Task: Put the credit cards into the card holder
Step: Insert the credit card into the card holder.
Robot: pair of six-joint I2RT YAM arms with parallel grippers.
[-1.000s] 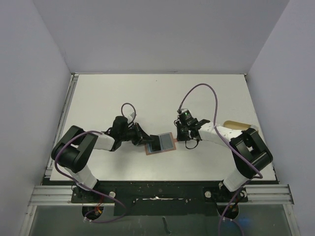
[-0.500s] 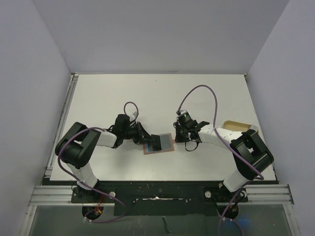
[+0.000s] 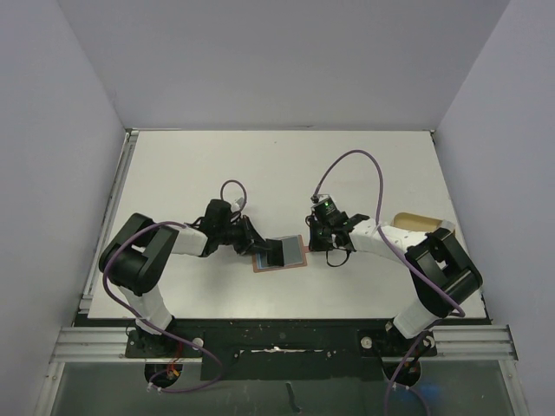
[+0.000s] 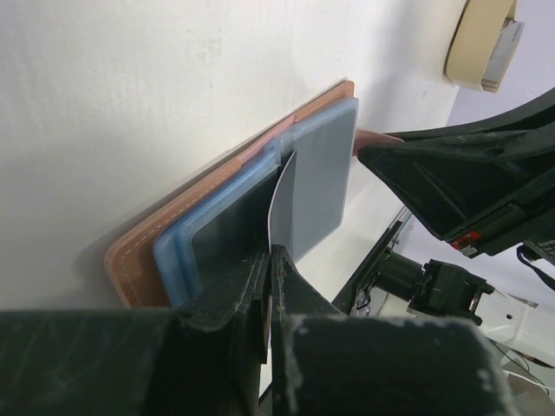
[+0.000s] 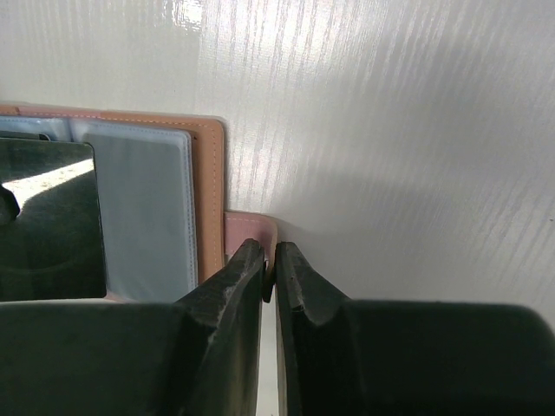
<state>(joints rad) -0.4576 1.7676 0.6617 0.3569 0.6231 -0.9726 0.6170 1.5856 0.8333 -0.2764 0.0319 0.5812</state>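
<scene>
The card holder (image 3: 260, 266) lies open on the table between the two arms, its brown leather edge (image 4: 139, 260) showing in the left wrist view. My left gripper (image 4: 271, 251) is shut on a black credit card (image 4: 316, 195), which stands tilted on edge over the holder's left pocket (image 4: 204, 234). The right pocket is empty. My right gripper (image 5: 270, 251) is shut on the holder's pink snap tab (image 5: 251, 227) at the right edge (image 5: 209, 191). In the top view the left gripper (image 3: 254, 246) and right gripper (image 3: 314, 243) flank the holder.
A tan oval tray (image 3: 416, 221) sits at the right side of the table beside the right arm; it also shows far off in the left wrist view as the tray (image 4: 479, 39). White table surface (image 3: 277, 173) stretches behind the holder.
The left gripper with its card has come down slightly toward the holder. The right gripper has stayed on the tab.
</scene>
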